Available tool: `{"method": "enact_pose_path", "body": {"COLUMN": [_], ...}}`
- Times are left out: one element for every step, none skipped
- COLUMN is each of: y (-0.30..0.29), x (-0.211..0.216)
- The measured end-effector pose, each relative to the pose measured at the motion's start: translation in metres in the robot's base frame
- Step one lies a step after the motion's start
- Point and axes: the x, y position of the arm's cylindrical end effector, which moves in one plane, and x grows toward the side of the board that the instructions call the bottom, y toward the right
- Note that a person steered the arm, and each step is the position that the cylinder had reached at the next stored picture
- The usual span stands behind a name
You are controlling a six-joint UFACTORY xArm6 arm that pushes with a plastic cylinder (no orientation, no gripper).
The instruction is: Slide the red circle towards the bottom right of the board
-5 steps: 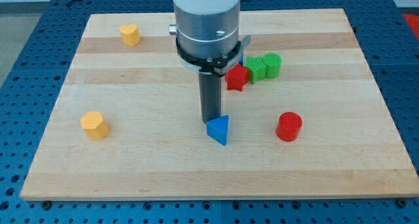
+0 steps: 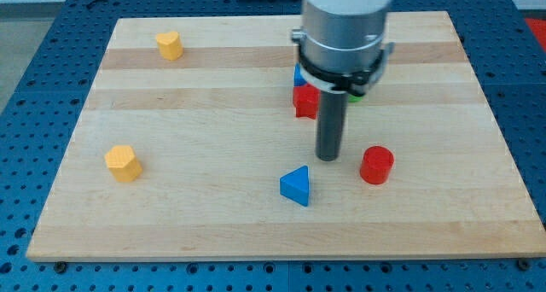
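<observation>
Wooden board point(image 2: 213, 113) on blue pegboard | red: 2, red circle point(image 2: 376, 165) at the view's right-centre, one red block point(image 2: 305, 101) behind rod | yellow: 2 point(image 2: 170, 45), point(image 2: 123, 162) | blue: triangle point(image 2: 296, 186), one part-hidden point(image 2: 299, 75) | my tip point(image 2: 328, 158) just left of red circle, apart; no pincer fitted

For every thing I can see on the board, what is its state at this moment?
my tip: down at the board, left of the red circle, a gap between them
red circle: upright, untouched, right of centre
blue triangle: lying free, below-left of my tip
red block: partly hidden behind the arm
orange block: alone near the left edge
yellow block: alone, top left
</observation>
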Motion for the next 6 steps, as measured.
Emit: {"method": "enact_pose_path", "body": {"y": [0.026, 0.045, 0.061, 0.077, 0.089, 0.089], "x": [0.009, 0.02, 0.028, 0.037, 0.049, 0.03]}}
